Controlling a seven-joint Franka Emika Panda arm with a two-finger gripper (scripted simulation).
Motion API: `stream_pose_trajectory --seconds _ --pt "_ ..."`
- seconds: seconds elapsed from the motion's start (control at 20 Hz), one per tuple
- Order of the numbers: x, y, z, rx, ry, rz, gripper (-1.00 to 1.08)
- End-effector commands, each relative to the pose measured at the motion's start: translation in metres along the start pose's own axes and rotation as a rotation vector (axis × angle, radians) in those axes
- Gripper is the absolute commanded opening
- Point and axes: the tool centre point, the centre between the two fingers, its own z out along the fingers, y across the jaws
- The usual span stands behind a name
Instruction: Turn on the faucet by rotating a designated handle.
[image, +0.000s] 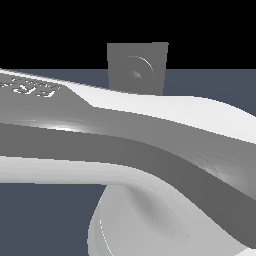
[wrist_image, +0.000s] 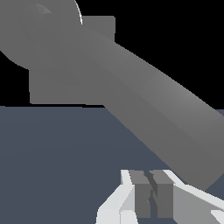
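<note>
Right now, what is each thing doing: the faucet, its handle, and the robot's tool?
faucet: square plate standing upright, ringed hub facing the exterior view, lower part hidden by the robot arm.
handle: sticking out from the hub, nothing gripping it.
tool: fingers shut together, holding nothing, just short of the handle's free end.

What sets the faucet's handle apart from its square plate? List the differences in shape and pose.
The handle is a long, thin, straight bar; the square plate is flat and about as tall as wide. The handle slants away from the hub and reaches past the plate's edge, while the plate stands upright behind it. In the exterior view the robot arm hides the handle, but the plate's upper part shows. Both are plain matte grey.
</note>
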Motion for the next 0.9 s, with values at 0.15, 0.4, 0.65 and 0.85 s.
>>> stream_pose_trajectory --seconds 0.15,0.4,0.65,0.85 --pt "0.03 0.019 0.003 -0.005 0.039 -0.011 -1.0" --pt "0.045 0.033 0.003 -0.007 0.044 -0.017 -1.0" --pt "0.059 0.046 0.003 -0.009 0.05 -0.022 -1.0" --pt "0.07 0.056 0.002 -0.01 0.054 -0.026 -1.0"
